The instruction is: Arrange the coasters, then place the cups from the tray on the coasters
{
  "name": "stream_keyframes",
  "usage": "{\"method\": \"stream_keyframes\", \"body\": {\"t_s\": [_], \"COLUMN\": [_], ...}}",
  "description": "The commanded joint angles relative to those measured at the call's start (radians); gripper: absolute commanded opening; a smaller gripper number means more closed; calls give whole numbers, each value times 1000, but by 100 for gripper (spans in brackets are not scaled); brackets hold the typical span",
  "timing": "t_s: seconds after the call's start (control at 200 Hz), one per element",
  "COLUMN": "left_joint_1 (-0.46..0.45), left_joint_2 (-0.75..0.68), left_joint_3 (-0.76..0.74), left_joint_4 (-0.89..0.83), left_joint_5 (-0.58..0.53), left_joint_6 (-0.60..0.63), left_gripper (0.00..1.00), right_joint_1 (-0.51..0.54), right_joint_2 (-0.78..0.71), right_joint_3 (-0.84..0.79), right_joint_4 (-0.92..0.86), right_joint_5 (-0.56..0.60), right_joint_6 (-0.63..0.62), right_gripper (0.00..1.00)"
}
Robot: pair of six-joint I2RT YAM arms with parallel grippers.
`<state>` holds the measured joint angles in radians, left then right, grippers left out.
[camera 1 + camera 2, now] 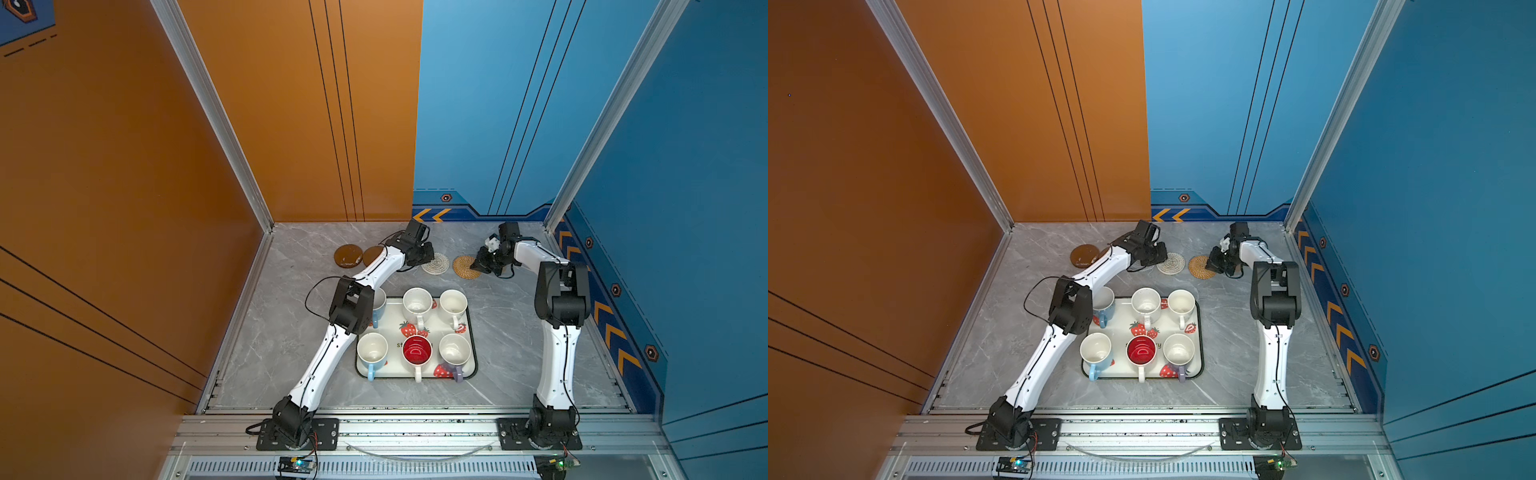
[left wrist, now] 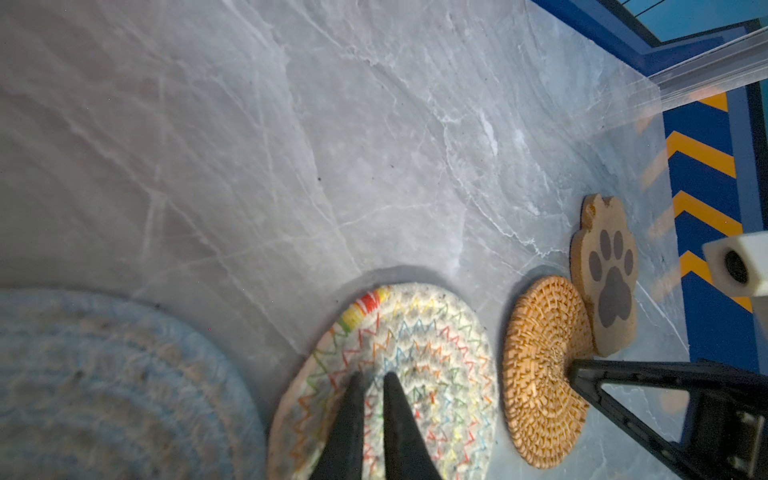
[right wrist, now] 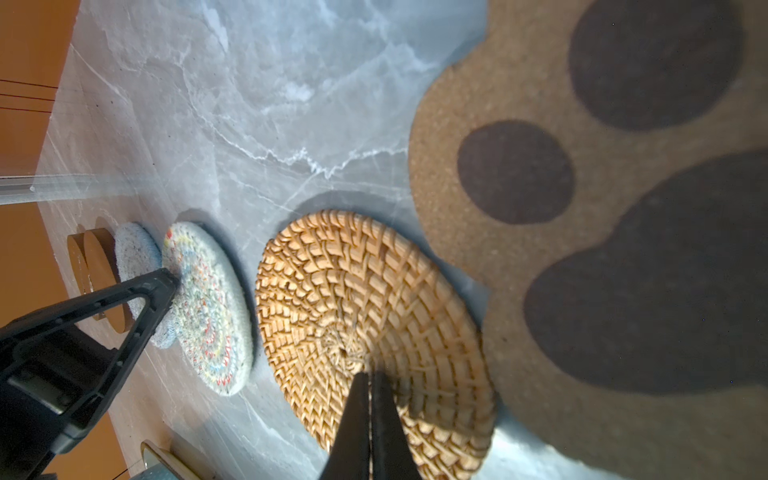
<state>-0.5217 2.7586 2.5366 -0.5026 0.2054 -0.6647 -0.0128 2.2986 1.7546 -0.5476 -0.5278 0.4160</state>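
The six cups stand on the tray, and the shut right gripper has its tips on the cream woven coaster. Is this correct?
No. The right wrist view shows the shut right gripper with its tips on the tan woven coaster, not the cream coaster. The six cups do stand on the tray.

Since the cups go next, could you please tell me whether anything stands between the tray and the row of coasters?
No loose object lies between the tray and the coasters. Only the arms intrude: the shut left pincer rests on the cream coaster, the shut right pincer on the tan coaster.
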Motion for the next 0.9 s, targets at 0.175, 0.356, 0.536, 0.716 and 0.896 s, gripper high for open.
{"method": "stream_keyframes", "body": {"t_s": [0.175,0.356,0.536,0.716,0.896], "left_joint_1": [-2,-11,-9,-9,-14], "left_joint_2": [12,-37,-92,-152,-219], "left_joint_3": [15,-6,-14,-25,-64], "left_joint_4": [15,27,35,35,34], "left_joint_5": [-15,-12,-34,-31,-25], "left_joint_6": [-16,7,39,68,98], "left_gripper": [16,20,22,22,22], "right_joint_1": [-10,-10,-5,6,9], "right_joint_2": [21,43,50,53,63], "right_joint_3": [1,36,66,74,90], "right_joint_4": [-49,-49,-39,-17,-2], "right_joint_5": [39,35,35,45,42], "right_joint_6": [-1,9,15,29,43], "right_gripper": [0,0,0,0,0]}}
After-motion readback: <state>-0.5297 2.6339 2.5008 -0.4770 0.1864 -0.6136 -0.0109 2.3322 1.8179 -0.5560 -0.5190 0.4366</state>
